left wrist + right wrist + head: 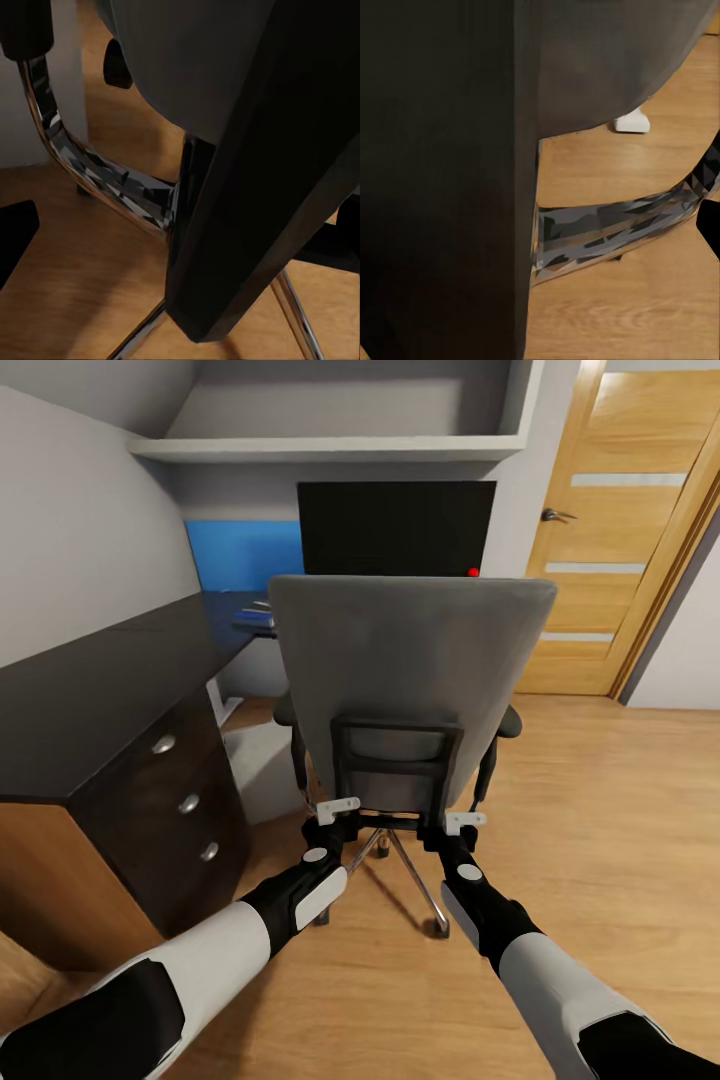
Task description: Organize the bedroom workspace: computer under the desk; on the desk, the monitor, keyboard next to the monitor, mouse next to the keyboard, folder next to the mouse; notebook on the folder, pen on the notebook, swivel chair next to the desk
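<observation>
The grey swivel chair (pixel 410 660), tall-backed with chrome base, is met by the left gripper (pixel 338 807) and the right gripper (pixel 465 822); their opening cannot be told.

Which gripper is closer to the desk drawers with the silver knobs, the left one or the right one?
Left. The left gripper is at the swivel chair's back on the side toward the desk drawers; the right gripper is at the far side.
</observation>
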